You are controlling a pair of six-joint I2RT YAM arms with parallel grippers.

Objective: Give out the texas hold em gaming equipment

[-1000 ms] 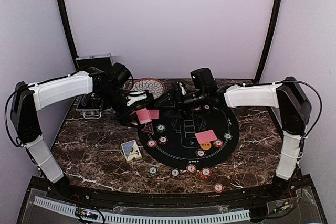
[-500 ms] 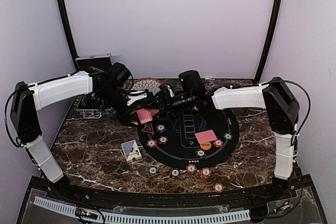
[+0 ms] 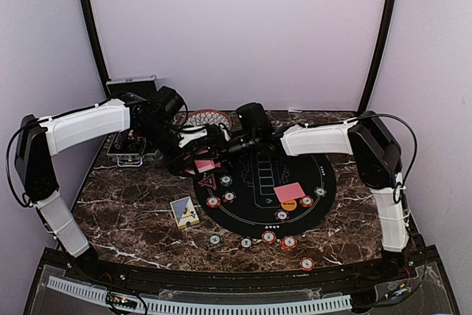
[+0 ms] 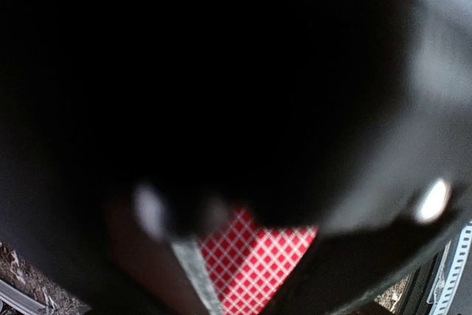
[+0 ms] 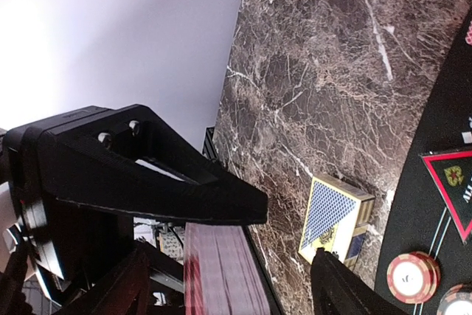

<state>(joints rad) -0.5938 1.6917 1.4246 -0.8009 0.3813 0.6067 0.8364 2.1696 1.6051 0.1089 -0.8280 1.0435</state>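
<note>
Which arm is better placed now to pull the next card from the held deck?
Right. The right tool, open, is at the red-backed cards; the left tool is shut on them, so not free.

Left arm comes in from left, forearm level. Left gripper (image 3: 195, 156) is held up above the table, just on near side of patterned bowl (image 3: 210, 117), clamped on red-backed cards (image 4: 254, 267). Right arm extends across to same spot. I see right gripper (image 5: 225, 284) fingers wide apart, cards between, no contact.
</note>
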